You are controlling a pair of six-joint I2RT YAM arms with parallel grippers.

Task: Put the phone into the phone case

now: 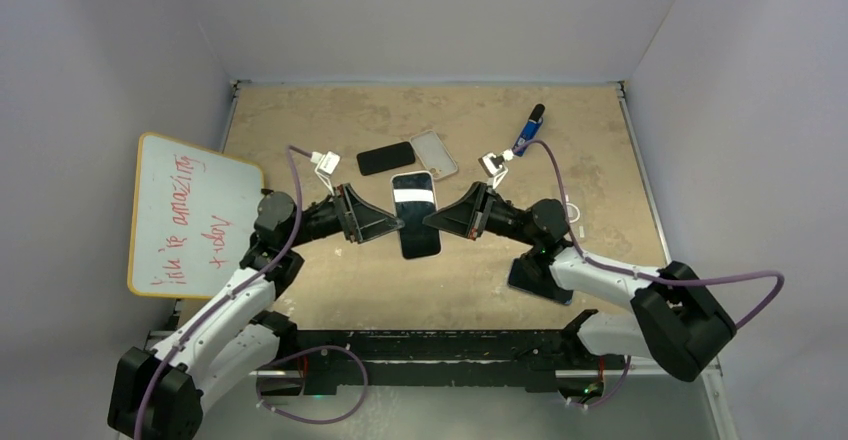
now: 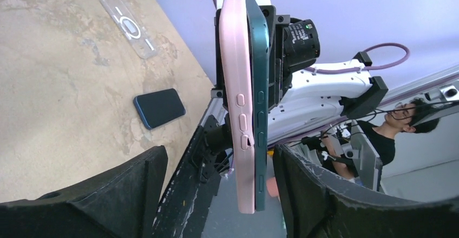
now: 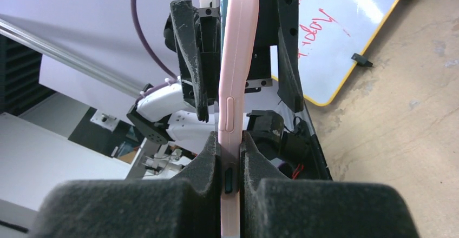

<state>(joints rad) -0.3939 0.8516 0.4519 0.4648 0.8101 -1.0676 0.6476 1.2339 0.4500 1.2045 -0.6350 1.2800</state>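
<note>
1. Pink case point(image 2: 236, 97) and teal phone point(image 2: 258, 103) hang edge-on above the worktop point(image 1: 470, 280). The phone lies against the case and looks only partly seated.
2. Right fingers point(image 3: 208, 157) are pressed together on one long edge, pinching case and phone as one.
3. Left fingers point(image 2: 146, 178) stand spread, one on either side, touching neither.
4. Probable handling: the case is soft and grippy, while the phone is stiff, slick and breakable. Squeeze front to back near an unseated corner, clear of the side buttons.
</note>
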